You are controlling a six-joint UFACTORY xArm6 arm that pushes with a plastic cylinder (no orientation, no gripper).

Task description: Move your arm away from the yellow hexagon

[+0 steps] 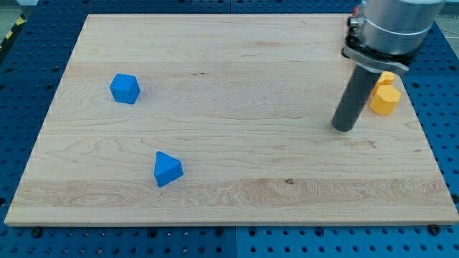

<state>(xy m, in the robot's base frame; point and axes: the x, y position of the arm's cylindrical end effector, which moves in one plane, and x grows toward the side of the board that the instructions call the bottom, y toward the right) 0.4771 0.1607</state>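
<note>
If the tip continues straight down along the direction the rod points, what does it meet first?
The board itself. My tip appears to rest on or just above the bare wood, so nothing else lies in that line. The yellow hexagon sits just to the view's right of the rod, seemingly not touching the tip, though depth is unclear.

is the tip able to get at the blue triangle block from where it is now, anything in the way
Probably yes. My tip sits near the view's right, just left of the yellow hexagon. The blue triangular block lies far toward the view's lower left, with only bare board between them; the blue cube is off that line.
</note>
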